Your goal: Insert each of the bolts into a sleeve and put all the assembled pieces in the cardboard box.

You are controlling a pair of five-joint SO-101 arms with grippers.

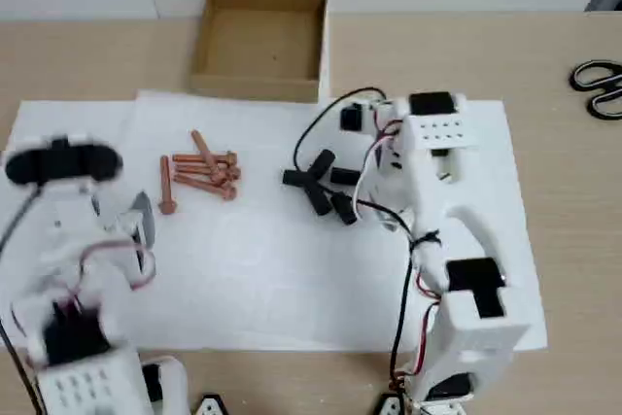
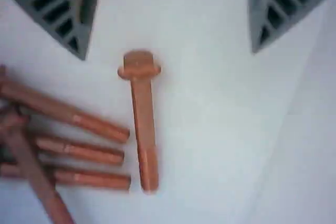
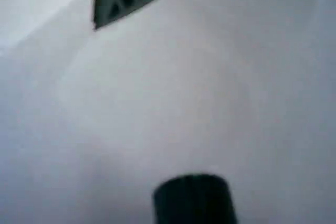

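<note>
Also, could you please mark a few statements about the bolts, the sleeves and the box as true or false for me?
1. The cardboard box holds nothing. True.
2. The left claw is open, close to a lone bolt. True.
3. Some bolts already sit inside sleeves. False: the bolt pile and the black sleeves lie in separate heaps on the white paper.
4. The scissors lie in the box. False: the scissors lie on the bare table, well off to one side of the box.
</note>
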